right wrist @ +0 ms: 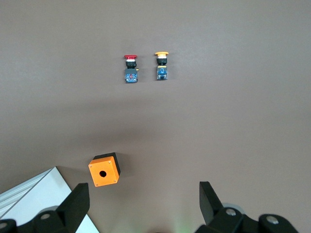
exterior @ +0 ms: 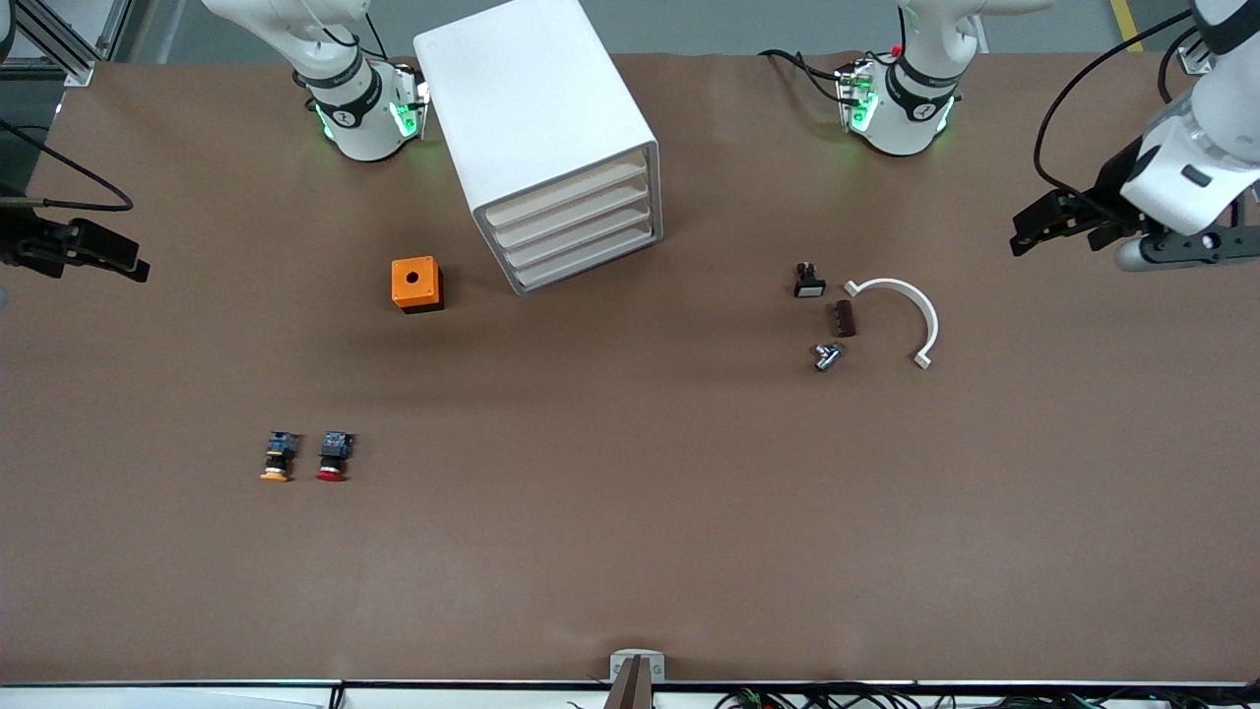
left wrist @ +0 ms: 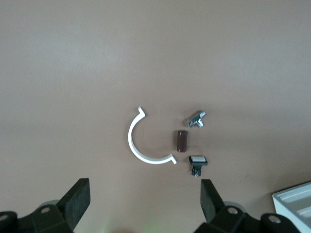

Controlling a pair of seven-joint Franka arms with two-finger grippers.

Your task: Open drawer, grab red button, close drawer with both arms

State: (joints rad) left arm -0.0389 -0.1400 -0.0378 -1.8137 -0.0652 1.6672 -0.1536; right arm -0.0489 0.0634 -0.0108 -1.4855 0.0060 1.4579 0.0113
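Two white jointed arms with black joint rings and green-lit bases: the left arm (exterior: pixel 1196 148) trails black cables to its black left gripper (exterior: pixel 1034 231); the right gripper (exterior: pixel 108 258) is black too.

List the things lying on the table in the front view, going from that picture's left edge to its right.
Yellow-capped push button → red-capped push button → orange box with a hole → white four-drawer cabinet → small black switch → curved white plastic clip.

My left gripper (exterior: pixel 1024 236) hangs above the surface at my left arm's end, fingers (left wrist: pixel 77 199) spread wide. My right gripper (exterior: pixel 123 261) waits likewise at the right arm's end, fingers (right wrist: pixel 80 204) apart, holding nothing.
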